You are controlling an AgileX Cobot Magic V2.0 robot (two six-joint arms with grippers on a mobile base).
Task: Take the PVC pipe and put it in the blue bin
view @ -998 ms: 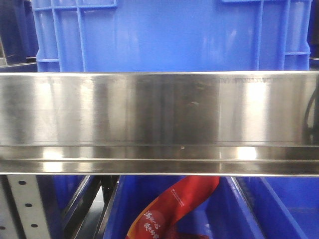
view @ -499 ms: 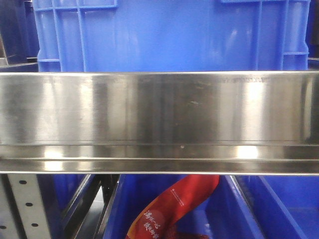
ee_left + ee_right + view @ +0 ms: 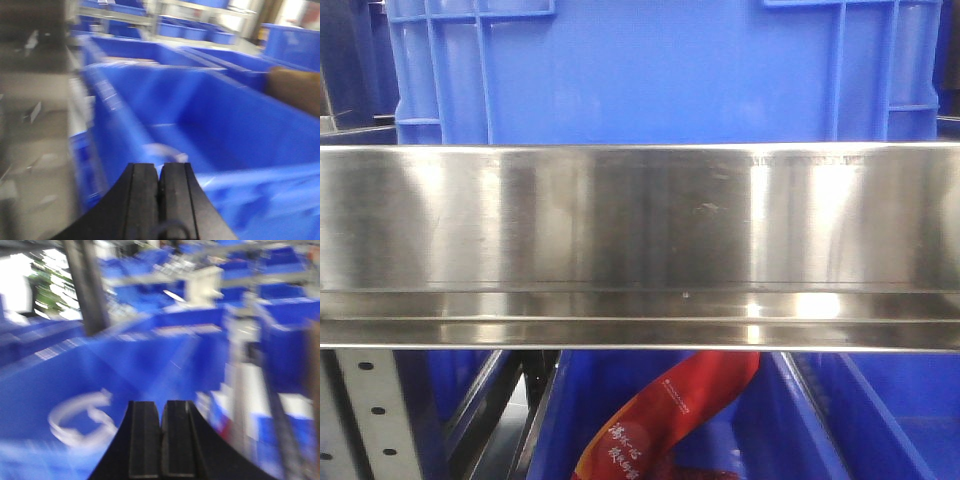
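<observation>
Blue bins | left end effector (image 3: 160,172) closed | right end effector (image 3: 161,410) closed

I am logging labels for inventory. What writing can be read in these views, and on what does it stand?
Red plastic bag in the lower blue bin: white Chinese characters, too small to read.
Steel shelf rail: faint stamped marks near its top right, unreadable.
Both wrist views: too blurred, no text.
</observation>
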